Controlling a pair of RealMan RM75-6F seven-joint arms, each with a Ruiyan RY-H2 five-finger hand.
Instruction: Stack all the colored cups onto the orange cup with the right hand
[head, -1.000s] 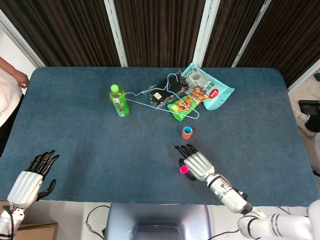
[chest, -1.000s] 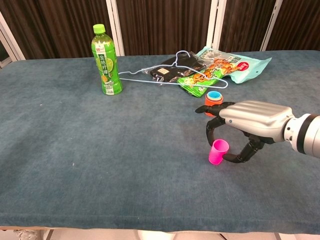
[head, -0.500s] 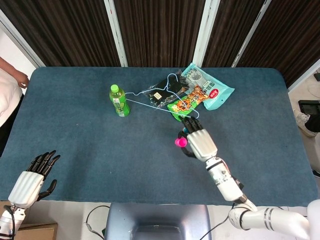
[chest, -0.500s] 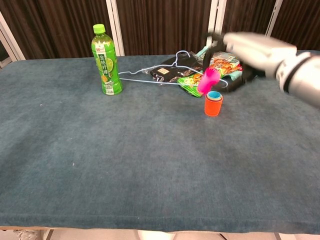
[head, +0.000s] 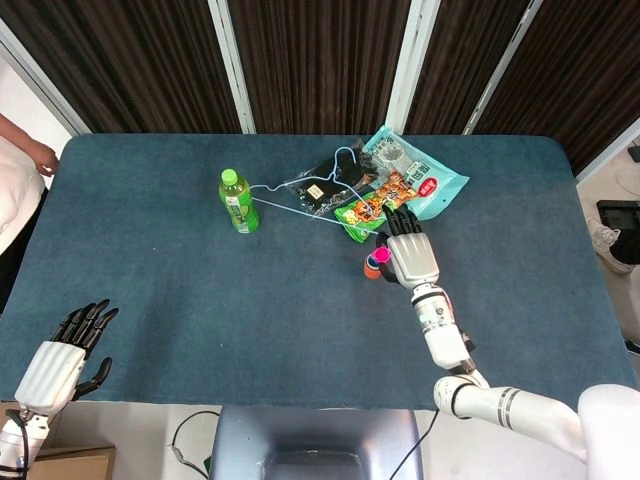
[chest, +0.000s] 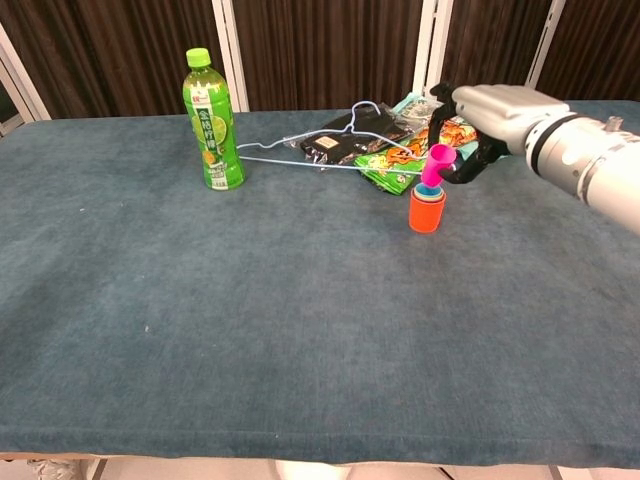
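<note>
Cups are my whole job, and the stacking is at its last seating step as far as I can judge. Largest first: the blue-covered bench (chest: 200, 330) fills both views. Right of centre in the chest view my right hand (chest: 478, 125) pinches the pink cup (chest: 436, 166), which tilts with its lower end dipping into the blue cup (chest: 428, 194), itself nested in the orange cup (chest: 427, 213). In the head view the same stack sits just right of centre, beside my right hand (head: 407, 255), the pink cup (head: 380, 256) over the orange cup (head: 371, 270). My left hand (head: 68, 356) hangs at the lower left of the head view, fingers apart, holding nothing.

Next, I think, I must bring the pink cup upright, press it squarely down into the blue one, then ease my fingers off without tipping the stack. The snack bags (chest: 430, 135) and wire hanger (chest: 340, 150) lie just behind, so any withdrawal should go upward. I see no other loose cup.
</note>
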